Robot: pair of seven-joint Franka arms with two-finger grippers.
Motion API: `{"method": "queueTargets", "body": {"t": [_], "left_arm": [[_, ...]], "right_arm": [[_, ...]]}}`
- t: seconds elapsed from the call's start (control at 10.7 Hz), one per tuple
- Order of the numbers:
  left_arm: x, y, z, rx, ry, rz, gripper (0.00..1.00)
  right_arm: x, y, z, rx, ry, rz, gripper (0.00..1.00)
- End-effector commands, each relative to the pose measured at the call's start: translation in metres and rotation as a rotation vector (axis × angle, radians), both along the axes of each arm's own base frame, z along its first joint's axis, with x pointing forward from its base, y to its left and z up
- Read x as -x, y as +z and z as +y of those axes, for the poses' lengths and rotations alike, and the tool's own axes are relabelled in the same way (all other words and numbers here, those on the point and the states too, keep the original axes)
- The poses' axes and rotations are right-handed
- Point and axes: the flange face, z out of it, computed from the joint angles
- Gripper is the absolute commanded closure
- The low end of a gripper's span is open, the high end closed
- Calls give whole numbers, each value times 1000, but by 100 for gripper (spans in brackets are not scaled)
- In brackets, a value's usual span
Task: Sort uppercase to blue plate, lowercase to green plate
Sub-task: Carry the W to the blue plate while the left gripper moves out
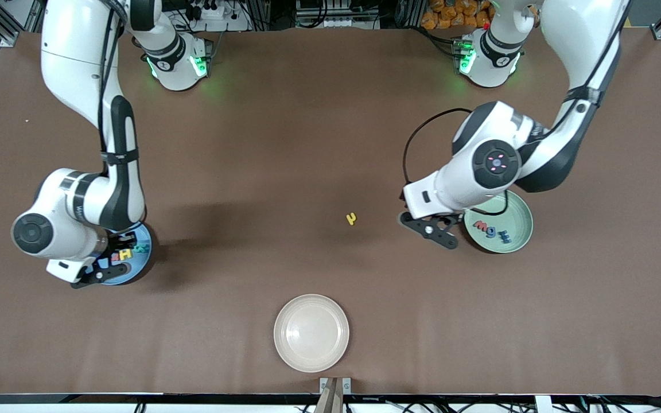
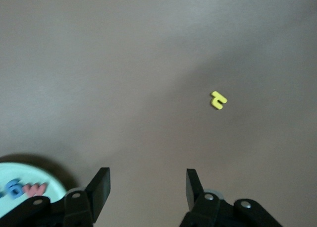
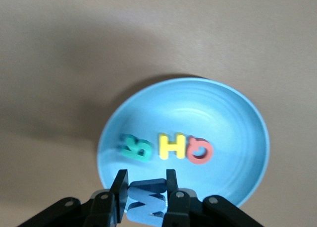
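Now my right gripper [image 3: 143, 195] pinches the blue M [image 3: 146, 201] over the blue plate [image 3: 237, 118] at the table's right-arm end, beside 3 capitals. My left gripper [image 2: 147, 188] hangs open by the green plate [image 1: 523, 229]; a hasty release could bounce M out.

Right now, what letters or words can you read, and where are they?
"H", yellow letter lying in the blue plate.
"Q", red letter beside it in that plate.
"M", blue letter pinched in the right gripper over the blue plate.
Teal-green letter in the blue plate: too blurred to read.
Letters in the green plate: too small to read.
Small yellow letter on the table: too small to tell.
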Motion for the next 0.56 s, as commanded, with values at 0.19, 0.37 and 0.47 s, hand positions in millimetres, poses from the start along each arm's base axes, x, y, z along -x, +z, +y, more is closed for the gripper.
{"method": "queueTargets", "body": {"t": [0.19, 0.37, 0.47], "left_arm": [[30, -50, -37, 3, -130, -115, 31], [41, -77, -55, 10, -202, -139, 30], [44, -83, -61, 16, -223, -149, 29]], "right_arm": [[9, 11, -51, -41, 32, 4, 34], [9, 11, -51, -40, 25, 5, 0], [9, 12, -52, -40, 23, 3, 0]]}}
